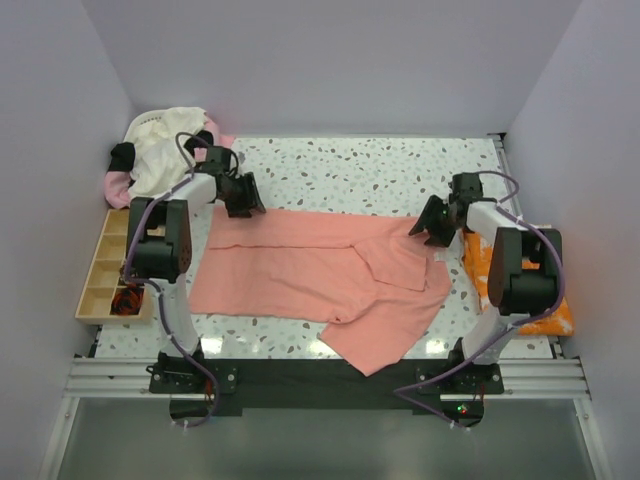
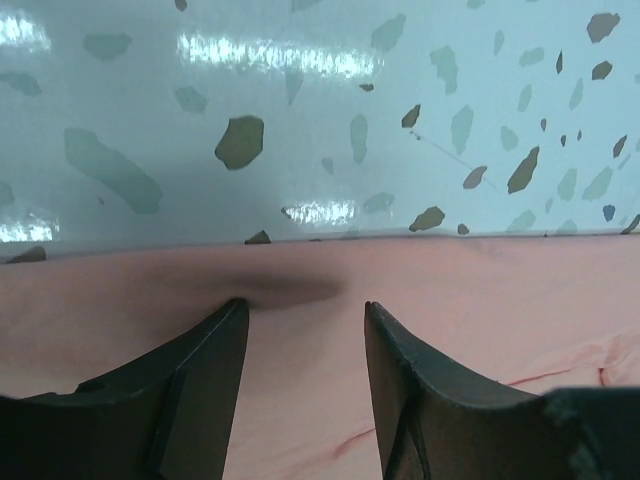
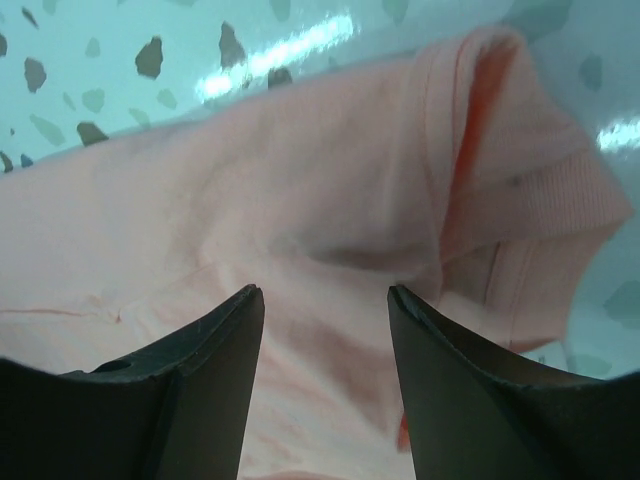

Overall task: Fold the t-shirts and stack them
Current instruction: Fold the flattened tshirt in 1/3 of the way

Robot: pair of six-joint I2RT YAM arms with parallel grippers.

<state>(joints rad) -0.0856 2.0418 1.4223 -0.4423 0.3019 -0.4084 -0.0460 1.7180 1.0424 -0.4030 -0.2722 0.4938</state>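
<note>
Bright, even light, glare on tabletop (image 2: 280,55)

Speckled terrazzo table (image 1: 400,170), pale lavender walls (image 1: 330,60)

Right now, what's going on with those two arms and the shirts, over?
Jaws open, empty: left gripper and right gripper, at far edge of salmon-pink t-shirt. Shirt spread out, partly folded. Nothing blocking it.

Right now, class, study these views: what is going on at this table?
A salmon-pink t-shirt lies spread on the table, its right part folded over. The left gripper and right gripper hover open over its far corners, holding nothing. An orange shirt lies at the right; more shirts are heaped in the far-left corner.
</note>
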